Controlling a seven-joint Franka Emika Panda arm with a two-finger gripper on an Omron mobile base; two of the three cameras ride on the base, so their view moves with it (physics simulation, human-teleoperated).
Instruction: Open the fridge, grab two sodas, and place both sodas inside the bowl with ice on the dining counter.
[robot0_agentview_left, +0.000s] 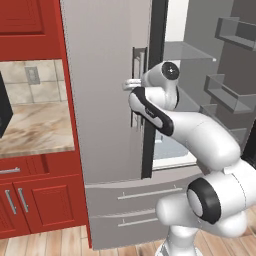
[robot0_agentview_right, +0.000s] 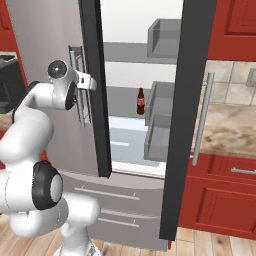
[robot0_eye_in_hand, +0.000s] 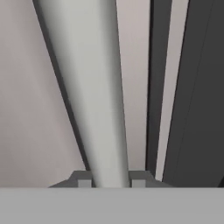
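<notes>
With the fridge right in front of me, right door swung open and left door closed, I see my gripper clamped on the left door's vertical bar handle. A dark bottle stands on an inner shelf.

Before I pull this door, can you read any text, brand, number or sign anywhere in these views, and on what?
None readable.
Bottle on the fridge shelf: its pale label band is too small to make out.
Fridge doors, the handle the hand is shut on, and the red cabinets: no markings.
</notes>
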